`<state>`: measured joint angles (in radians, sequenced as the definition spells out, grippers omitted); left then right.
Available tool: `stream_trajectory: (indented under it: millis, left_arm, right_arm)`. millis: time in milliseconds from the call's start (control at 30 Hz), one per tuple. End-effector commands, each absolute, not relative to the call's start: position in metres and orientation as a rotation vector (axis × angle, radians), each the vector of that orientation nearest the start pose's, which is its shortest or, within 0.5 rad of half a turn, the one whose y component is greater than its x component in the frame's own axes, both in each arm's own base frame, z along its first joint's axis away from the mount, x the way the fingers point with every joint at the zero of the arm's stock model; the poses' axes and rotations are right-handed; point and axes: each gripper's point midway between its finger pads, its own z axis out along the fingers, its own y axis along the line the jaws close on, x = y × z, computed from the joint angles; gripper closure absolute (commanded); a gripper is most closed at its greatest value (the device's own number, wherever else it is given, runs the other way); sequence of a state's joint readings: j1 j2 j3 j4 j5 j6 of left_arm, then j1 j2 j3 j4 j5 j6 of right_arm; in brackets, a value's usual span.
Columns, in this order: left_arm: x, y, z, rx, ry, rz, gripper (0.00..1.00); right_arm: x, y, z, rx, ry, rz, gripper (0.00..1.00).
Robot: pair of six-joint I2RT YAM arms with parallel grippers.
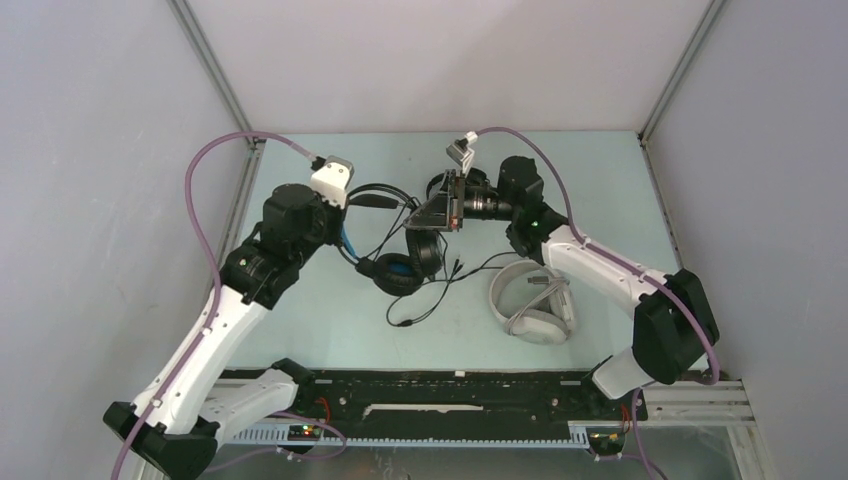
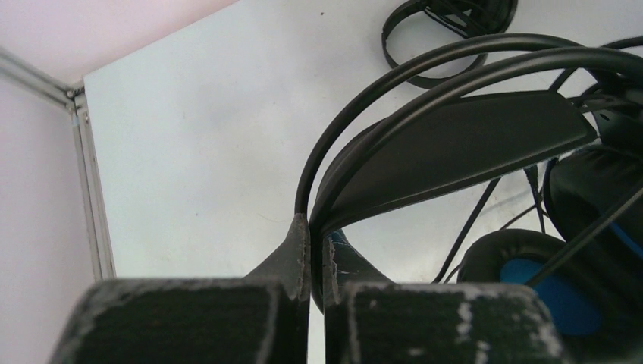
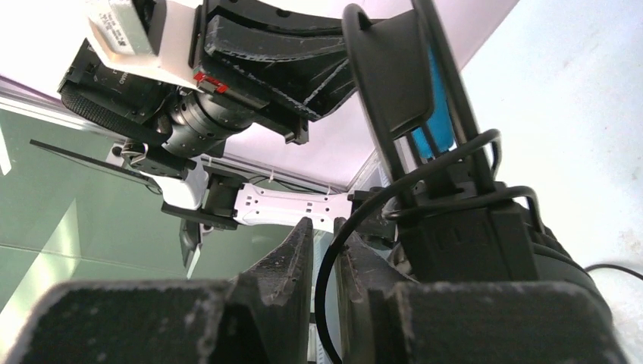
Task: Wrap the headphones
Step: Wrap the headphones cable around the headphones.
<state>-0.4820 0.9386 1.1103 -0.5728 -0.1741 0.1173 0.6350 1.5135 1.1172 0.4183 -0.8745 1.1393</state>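
The bulky black headphones with blue lining [image 1: 398,270] are lifted by their headband [image 2: 455,144] over the table's middle. My left gripper [image 2: 318,227] is shut on the band's thin wire hoop. From the right, my right gripper [image 3: 324,227] reaches to one earcup's yoke [image 3: 455,235]. Its fingers stand slightly apart, with the black cable [image 3: 324,296] running loosely through the gap. More of that cable [image 1: 430,300] trails on the table. The white headphones [image 1: 532,300] lie to the right. The thin black headphones [image 2: 447,30] lie further back, partly hidden by the right gripper in the top view.
Grey walls and metal frame posts [image 2: 76,106] close in the pale table [image 1: 300,330] on three sides. A black rail [image 1: 450,395] with both arm bases runs along the near edge. The two wrists hang close together above the table's middle.
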Motion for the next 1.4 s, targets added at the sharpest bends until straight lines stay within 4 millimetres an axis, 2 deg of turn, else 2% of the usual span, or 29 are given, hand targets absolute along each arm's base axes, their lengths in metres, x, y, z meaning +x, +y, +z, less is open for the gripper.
stream_trajectory:
  millis: [0, 200, 300, 400, 633, 867, 1033, 1233, 1367]
  left_arm:
    - [0.297, -0.101, 0.337, 0.26, 1.824, -0.077, 1.0]
    - [0.3, -0.088, 0.342, 0.023, 1.803, -0.092, 1.0]
    - [0.302, -0.09, 0.343, -0.09, 1.788, -0.154, 1.0]
    - [0.304, -0.091, 0.343, -0.196, 1.774, -0.214, 1.0]
    - [0.306, -0.091, 0.355, -0.361, 1.713, -0.31, 1.0]
    - [0.307, -0.097, 0.356, -0.488, 1.669, -0.43, 1.0]
    - [0.309, -0.103, 0.35, -0.492, 1.684, -0.454, 1.0]
    - [0.309, -0.108, 0.347, -0.496, 1.68, -0.494, 1.0]
    - [0.31, -0.112, 0.341, -0.486, 1.692, -0.508, 1.0]
  right_arm:
    - [0.225, 0.379, 0.357, -0.523, 1.831, 1.967, 0.81]
    - [0.22, 0.388, 0.354, -0.563, 1.844, 1.92, 0.79]
    - [0.216, 0.395, 0.344, -0.578, 1.87, 1.881, 0.79]
    - [0.216, 0.4, 0.332, -0.609, 1.898, 1.79, 0.78]
    - [0.218, 0.404, 0.32, -0.649, 1.887, 1.566, 0.76]
    - [0.211, 0.419, 0.327, -0.714, 1.775, 1.47, 0.77]
    - [0.206, 0.429, 0.342, -0.737, 1.672, 1.433, 0.86]
    - [0.203, 0.44, 0.347, -0.788, 1.658, 1.375, 0.88]
    - [0.206, 0.446, 0.351, -0.805, 1.642, 1.368, 0.98]
